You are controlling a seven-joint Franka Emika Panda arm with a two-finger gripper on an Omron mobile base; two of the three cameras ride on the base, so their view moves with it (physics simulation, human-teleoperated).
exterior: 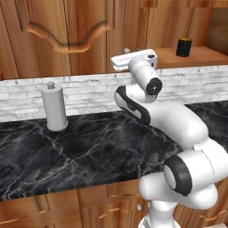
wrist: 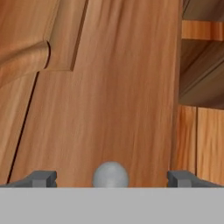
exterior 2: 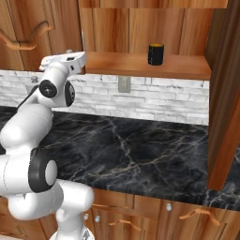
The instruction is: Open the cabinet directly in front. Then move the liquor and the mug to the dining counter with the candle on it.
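The cabinet (exterior: 89, 31) has its right door (exterior 2: 224, 93) swung open and its left door (wrist: 109, 87) shut or nearly so. My gripper (wrist: 112, 178) is open right at the left door's round silver knob (wrist: 110, 175), which sits between the two fingertips (wrist: 41, 178). That knob (exterior: 127, 50) shows just above my white hand. The black mug (exterior: 184, 46) (exterior 2: 156, 54) stands upright on the wooden shelf (exterior 2: 140, 65), well to the right of the hand. The liquor, the dining counter and the candle are out of view.
A black marble counter (exterior: 89, 151) with a white brick backsplash (exterior 2: 154, 98) runs below the cabinet. A grey paper-towel cylinder (exterior: 54, 107) stands on it at the left. Wooden drawer fronts (exterior 2: 187, 213) line the counter's front. The open door juts out at the right.
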